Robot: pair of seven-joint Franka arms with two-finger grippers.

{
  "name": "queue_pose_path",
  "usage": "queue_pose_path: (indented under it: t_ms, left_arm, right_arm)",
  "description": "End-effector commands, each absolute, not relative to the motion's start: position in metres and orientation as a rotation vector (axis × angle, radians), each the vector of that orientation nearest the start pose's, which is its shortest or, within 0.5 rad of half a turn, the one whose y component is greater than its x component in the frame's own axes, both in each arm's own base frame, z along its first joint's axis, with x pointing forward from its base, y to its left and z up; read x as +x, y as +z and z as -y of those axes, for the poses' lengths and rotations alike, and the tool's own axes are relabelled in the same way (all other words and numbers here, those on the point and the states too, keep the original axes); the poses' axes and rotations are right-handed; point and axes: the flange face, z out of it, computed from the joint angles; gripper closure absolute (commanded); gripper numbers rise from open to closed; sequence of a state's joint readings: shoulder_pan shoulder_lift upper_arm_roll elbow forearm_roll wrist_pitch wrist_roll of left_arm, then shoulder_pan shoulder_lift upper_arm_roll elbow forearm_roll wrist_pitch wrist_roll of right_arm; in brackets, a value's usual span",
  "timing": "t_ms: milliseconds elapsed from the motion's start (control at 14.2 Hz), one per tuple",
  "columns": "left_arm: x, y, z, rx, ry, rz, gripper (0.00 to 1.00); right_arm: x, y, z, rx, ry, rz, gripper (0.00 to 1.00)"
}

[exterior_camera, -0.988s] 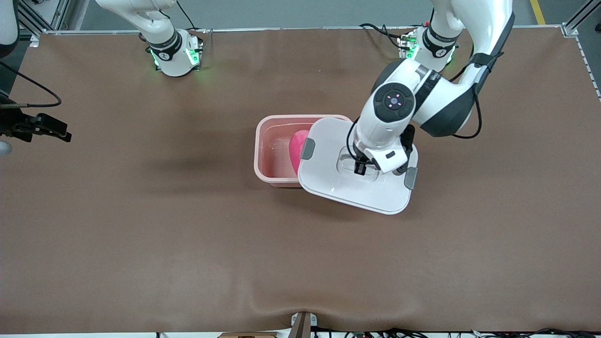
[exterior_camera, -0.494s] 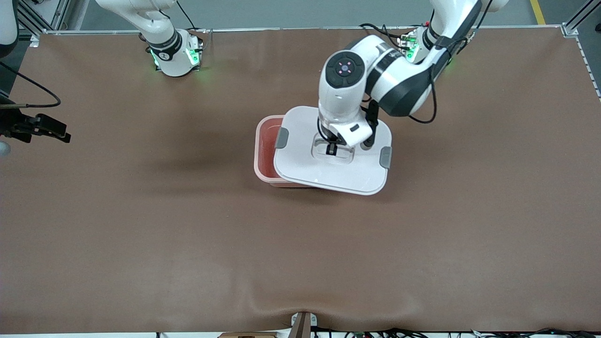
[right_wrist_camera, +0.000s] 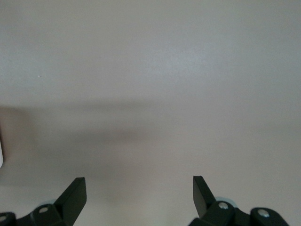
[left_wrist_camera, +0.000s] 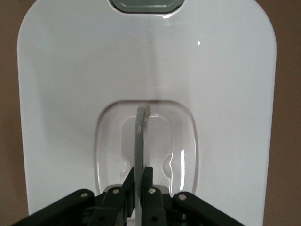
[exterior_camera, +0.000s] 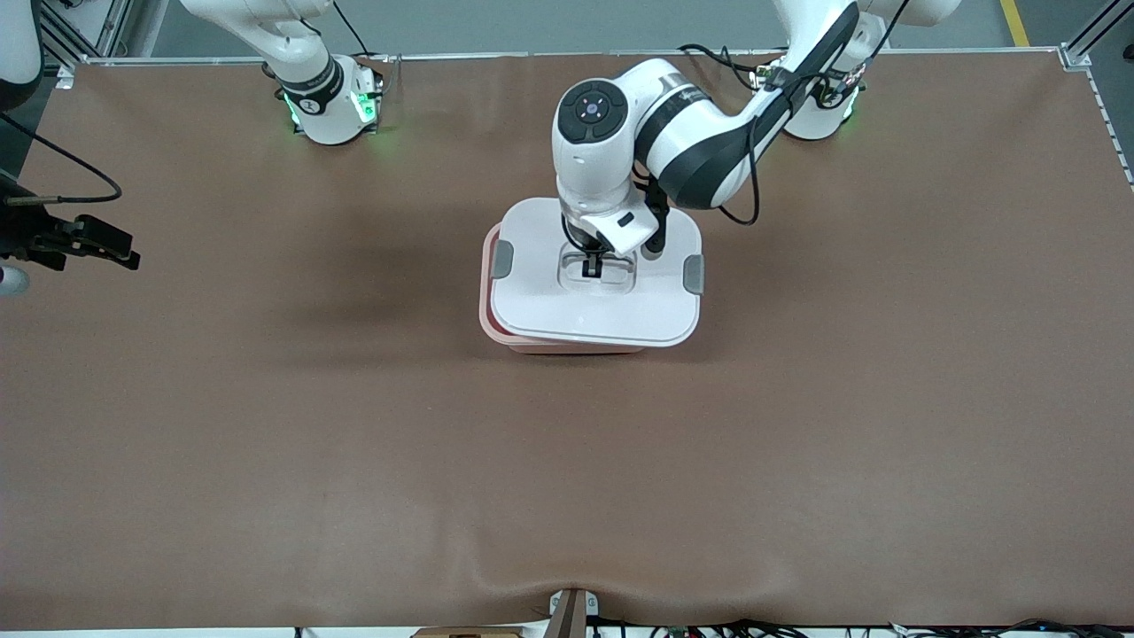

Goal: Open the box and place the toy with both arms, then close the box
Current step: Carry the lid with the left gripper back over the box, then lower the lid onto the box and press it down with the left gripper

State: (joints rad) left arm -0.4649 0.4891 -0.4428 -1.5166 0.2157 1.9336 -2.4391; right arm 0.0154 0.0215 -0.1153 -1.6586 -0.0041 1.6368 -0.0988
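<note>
Closing step. My left gripper point(exterior_camera: 593, 263) clamped on grey handle point(left_wrist_camera: 140, 141) of white lid point(exterior_camera: 595, 306), lid held over pink box point(exterior_camera: 496, 330) at table centre, slightly offset toward left arm's end. Toy not visible, presumably inside. My right gripper point(right_wrist_camera: 139, 193) waits at table edge, fingers apart, empty. Next: align lid, lower, seat, release.

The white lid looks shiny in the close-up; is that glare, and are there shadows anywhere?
Left wrist view: small bright glints on the lid and its clear recess. Front view: soft shadow on the table beside the box. Right wrist view: a faint dark band crosses a plain pale surface.
</note>
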Motion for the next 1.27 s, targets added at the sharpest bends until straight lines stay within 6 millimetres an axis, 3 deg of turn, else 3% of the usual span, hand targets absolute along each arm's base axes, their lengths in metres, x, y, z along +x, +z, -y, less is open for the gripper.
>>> queue_pose_path:
  t_ms: [0, 635, 988, 1200]
  left_arm:
    - [0.474, 0.399, 0.510, -2.280, -0.024, 2.177, 1.00]
    - [0.453, 0.383, 0.542, -2.313, -0.051, 2.150, 1.00]
    - [0.446, 0.370, 0.546, -2.321, -0.084, 2.101, 1.00]
    - [0.448, 0.372, 0.543, -2.306, -0.086, 2.114, 1.00]
  right_arm:
    - [0.559, 0.580, 0.054, -3.133, 0.025, -0.016, 0.00]
    - [0.562, 0.584, 0.053, -3.135, -0.008, -0.018, 0.00]
    - [0.561, 0.587, 0.059, -3.136, -0.013, -0.020, 0.00]
    - [0.562, 0.588, 0.058, -3.136, -0.018, -0.016, 0.00]
